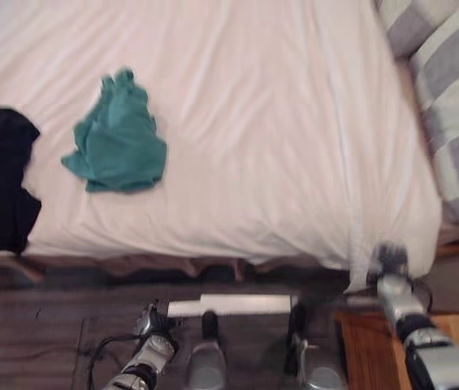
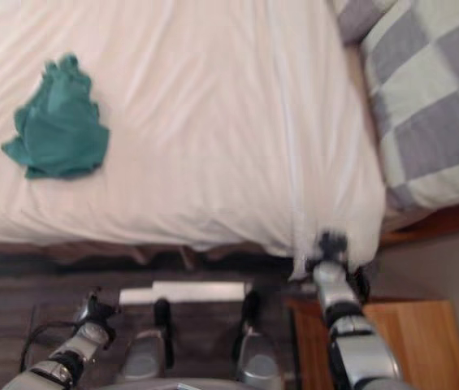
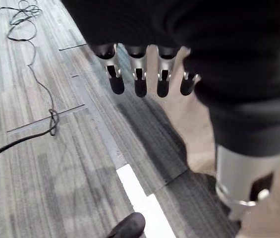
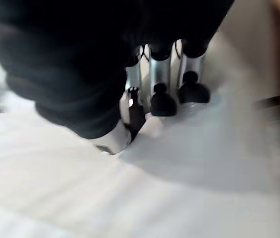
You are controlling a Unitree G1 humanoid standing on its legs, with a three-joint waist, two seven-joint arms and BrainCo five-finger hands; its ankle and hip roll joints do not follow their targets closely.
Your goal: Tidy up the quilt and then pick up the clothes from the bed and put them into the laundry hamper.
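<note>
bed (image 1: 237, 122) | right hand (image 4: 154, 94) pinching quilt (image 4: 189, 163) corner | wrist close-up

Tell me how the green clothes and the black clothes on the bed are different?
The green garment is teal and lies fully on the white quilt; the black garment is dark and sits at the bed's left edge. In the left eye view, the green one looks bunched into a smaller heap, while the black one spreads longer. Both are crumpled, and neither hand touches them.

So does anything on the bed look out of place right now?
Yes. A crumpled green garment lies on the white quilt, and a black garment lies at its near edge. The right hand pinches the quilt's corner.
</note>
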